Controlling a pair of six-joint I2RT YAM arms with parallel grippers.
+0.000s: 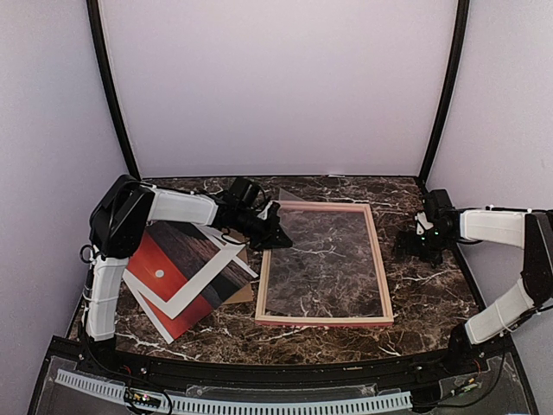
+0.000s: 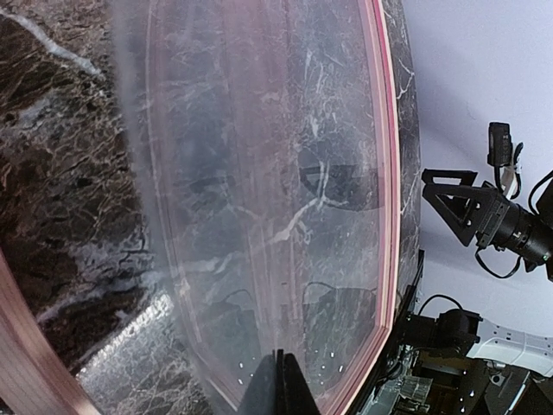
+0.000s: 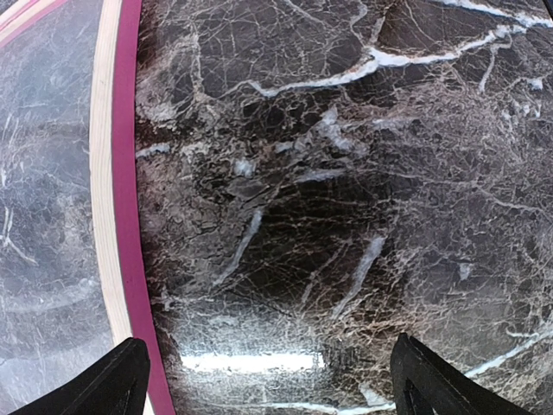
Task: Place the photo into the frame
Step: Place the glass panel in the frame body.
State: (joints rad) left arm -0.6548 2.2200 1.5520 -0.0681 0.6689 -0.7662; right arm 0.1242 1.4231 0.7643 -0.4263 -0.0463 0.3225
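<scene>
Top external view: photo's not in the frame yet

Your left gripper (image 1: 272, 232) has its fingers pressed together just inside the frame's left rail, toward the far end. From the left wrist view I can't tell whether anything thin is pinched between them. The frame lies flat on the marble table (image 1: 423, 294), stretching out ahead of that gripper. The photo (image 1: 151, 255) sits well back from it, down by your left arm's base, partly covered by other sheets. Your right gripper (image 1: 419, 244) is spread wide over bare marble, just beside the frame's right rail and not touching it.
</scene>
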